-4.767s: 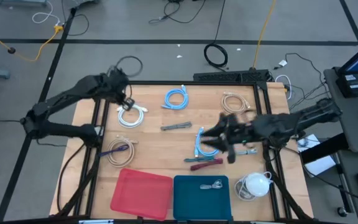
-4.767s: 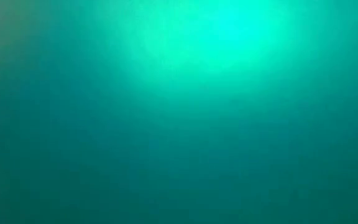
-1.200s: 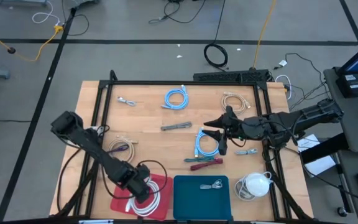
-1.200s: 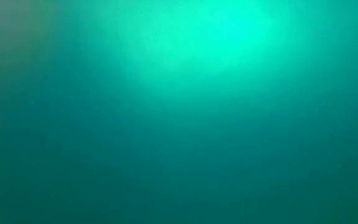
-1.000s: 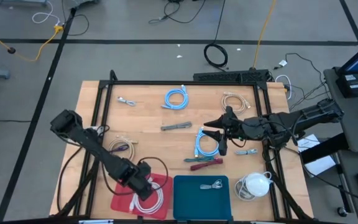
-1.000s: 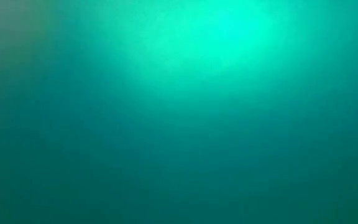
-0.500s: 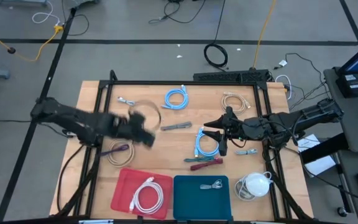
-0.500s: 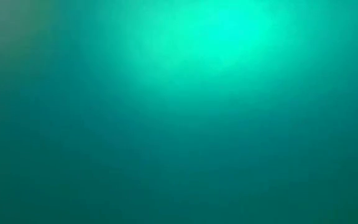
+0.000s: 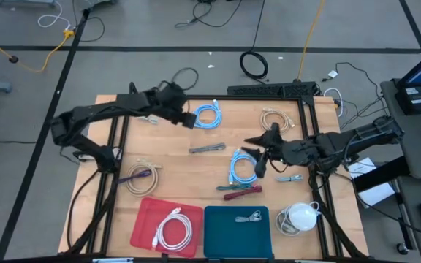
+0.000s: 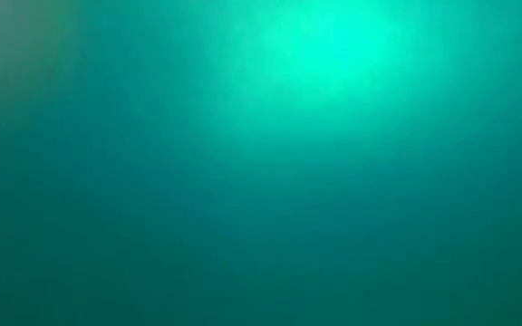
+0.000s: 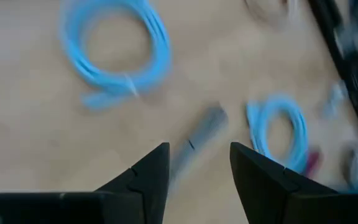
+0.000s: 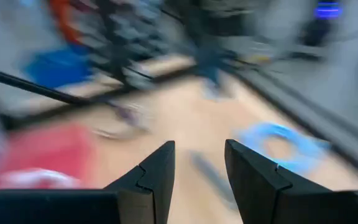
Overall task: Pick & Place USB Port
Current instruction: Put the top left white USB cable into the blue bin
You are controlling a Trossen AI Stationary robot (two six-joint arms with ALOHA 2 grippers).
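High view: white cable (image 9: 168, 229) in red tray (image 9: 143, 223).

Left arm reached in from the table's left edge, stretched toward the far middle, elbow low at the left side. Left gripper (image 9: 186, 117) sat over the far half of the table, pointing right. In the left wrist view its two dark fingers (image 11: 146, 177) stood apart with a clear gap, nothing between them.

Right arm came in from the right edge, laid out almost level across the table, forearm pointing left. Right gripper (image 9: 258, 155) was near the table's centre. In the right wrist view its fingers (image 12: 156, 174) were spread, gap empty. Low view showed no arm.
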